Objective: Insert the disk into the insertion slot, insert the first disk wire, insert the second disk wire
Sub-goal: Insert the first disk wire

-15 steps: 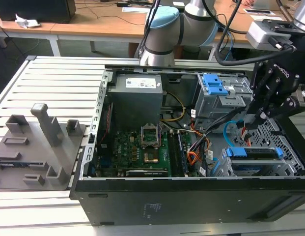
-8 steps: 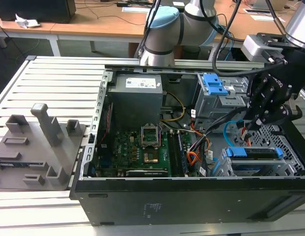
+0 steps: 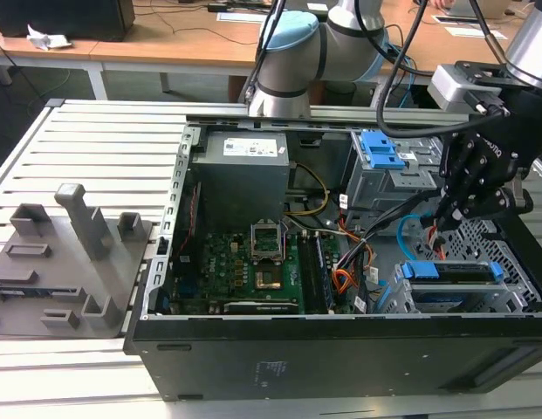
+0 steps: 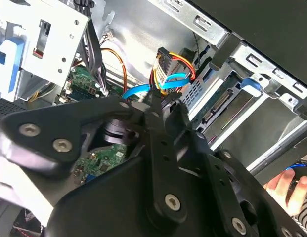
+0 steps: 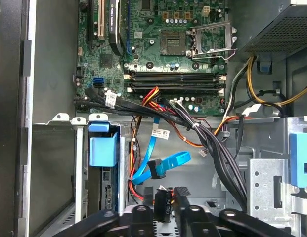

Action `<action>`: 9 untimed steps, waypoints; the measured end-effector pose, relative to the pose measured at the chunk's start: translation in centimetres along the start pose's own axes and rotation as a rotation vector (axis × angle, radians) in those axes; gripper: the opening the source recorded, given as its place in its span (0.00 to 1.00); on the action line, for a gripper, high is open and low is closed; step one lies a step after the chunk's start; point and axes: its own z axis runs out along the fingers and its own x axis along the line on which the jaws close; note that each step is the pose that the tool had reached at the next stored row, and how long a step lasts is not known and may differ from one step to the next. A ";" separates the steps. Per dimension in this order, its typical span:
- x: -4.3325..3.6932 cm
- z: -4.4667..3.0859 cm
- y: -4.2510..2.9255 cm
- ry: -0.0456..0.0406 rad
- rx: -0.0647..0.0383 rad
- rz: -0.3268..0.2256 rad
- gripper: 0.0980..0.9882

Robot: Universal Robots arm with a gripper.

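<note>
Bright, even light (soft shadows, mild glare).

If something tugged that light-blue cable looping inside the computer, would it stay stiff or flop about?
Probably bendy yet springy: the light-blue cable holds a curved loop instead of hanging limp. Likely light, being thin and flat. A pull might snag, since it runs close beside the orange-red wires.

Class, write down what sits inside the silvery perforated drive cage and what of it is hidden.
Inside the insertion slot sits the disk in its blue carrier. The carrier's blue rail and a dark edge show. The rest of its body is hidden by the cage's sheet-metal walls.
</note>
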 end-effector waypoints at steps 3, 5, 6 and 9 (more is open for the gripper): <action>0.00 0.00 0.00 0.0002 0.000 0.000 0.07; 0.00 0.00 0.00 0.0003 0.000 0.000 0.07; 0.00 0.00 0.00 0.0003 0.000 0.000 0.07; -0.01 0.00 -0.08 0.0005 0.000 0.000 0.07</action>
